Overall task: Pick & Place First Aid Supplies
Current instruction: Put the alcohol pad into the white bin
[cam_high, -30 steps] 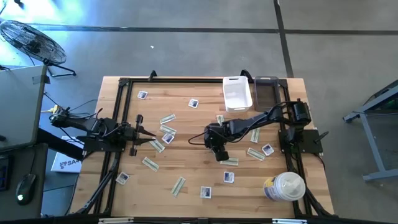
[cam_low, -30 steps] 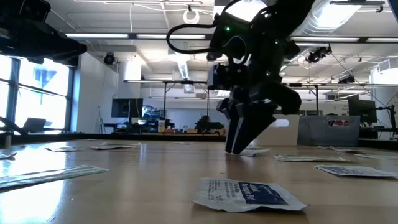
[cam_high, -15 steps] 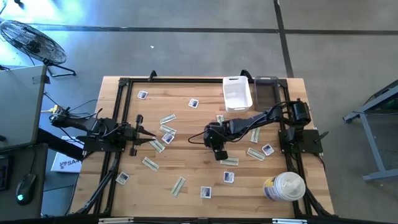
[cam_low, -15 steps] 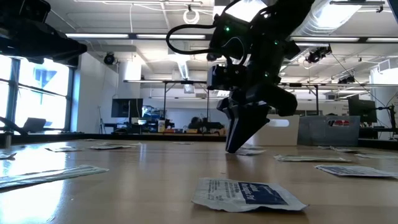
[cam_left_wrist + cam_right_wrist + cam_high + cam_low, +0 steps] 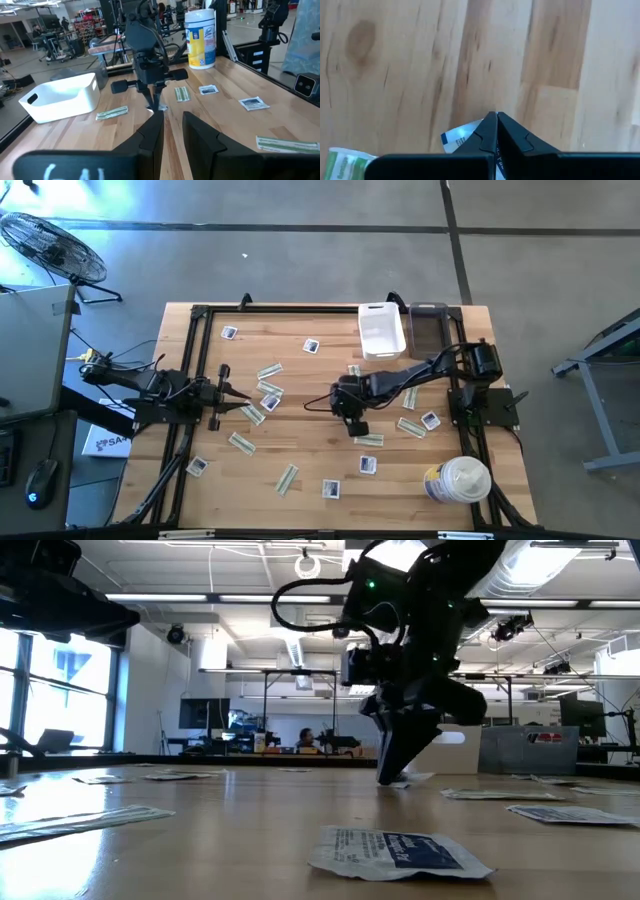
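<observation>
Plainly the job is barely begun. Across the wooden counter (image 5: 310, 395) the first aid packets lie scattered nearly everywhere, and the white bin (image 5: 381, 329) at its far edge, which I take for the landmark and the likely destination, shows nothing inside in the high view or in the left wrist view. Next to that bin stands a dark bin (image 5: 428, 328), whose contents I cannot make out. A big round canister (image 5: 457, 479) sits at the near corner, well away from the white bin, and is no part of the load. The right hand (image 5: 352, 418) is down at the counter's middle, on the near side of the white bin, clenched tight on the edge of a white square packet (image 5: 456, 138) with blue print; the packet's corner looks just off the wood in the low view, so the pick seems made but the carry to the bin is not yet done. The left hand (image 5: 243, 402) waits far from the white bin, raised well over the counter, its fingers a little apart and holding nothing. Green strips (image 5: 287, 477) and other squares remain to be collected.
</observation>
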Available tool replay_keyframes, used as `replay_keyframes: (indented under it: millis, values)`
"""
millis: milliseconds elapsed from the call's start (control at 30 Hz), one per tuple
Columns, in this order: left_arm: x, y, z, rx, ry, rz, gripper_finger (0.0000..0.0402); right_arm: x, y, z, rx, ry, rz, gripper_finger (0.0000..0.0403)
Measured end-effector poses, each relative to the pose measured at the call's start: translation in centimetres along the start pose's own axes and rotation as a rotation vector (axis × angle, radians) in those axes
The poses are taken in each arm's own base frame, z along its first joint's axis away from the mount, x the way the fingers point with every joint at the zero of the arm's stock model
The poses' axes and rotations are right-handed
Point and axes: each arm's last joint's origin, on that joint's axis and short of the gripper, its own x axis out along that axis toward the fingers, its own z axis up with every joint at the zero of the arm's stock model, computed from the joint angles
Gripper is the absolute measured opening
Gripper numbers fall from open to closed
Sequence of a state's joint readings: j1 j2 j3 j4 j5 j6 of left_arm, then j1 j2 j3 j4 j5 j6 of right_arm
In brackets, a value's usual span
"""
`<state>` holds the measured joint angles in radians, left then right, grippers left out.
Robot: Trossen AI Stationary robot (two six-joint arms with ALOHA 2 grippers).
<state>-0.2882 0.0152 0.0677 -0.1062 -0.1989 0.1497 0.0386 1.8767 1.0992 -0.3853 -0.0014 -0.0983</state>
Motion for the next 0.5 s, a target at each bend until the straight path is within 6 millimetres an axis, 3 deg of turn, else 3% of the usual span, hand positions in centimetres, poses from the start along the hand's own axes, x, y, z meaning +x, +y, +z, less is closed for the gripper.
replay_keyframes:
  millis: [233,500]
  values:
    - [0.0,0.0,0.0,0.000,0.000,0.000,0.0069,-2.3,-0.3,0.5,0.110,-0.058,-0.008,0.0000]
    - [0.0,0.0,0.0,0.000,0.000,-0.003,0.0069,-10.0,-2.6,0.0,0.295,-0.169,-0.199,0.0000]
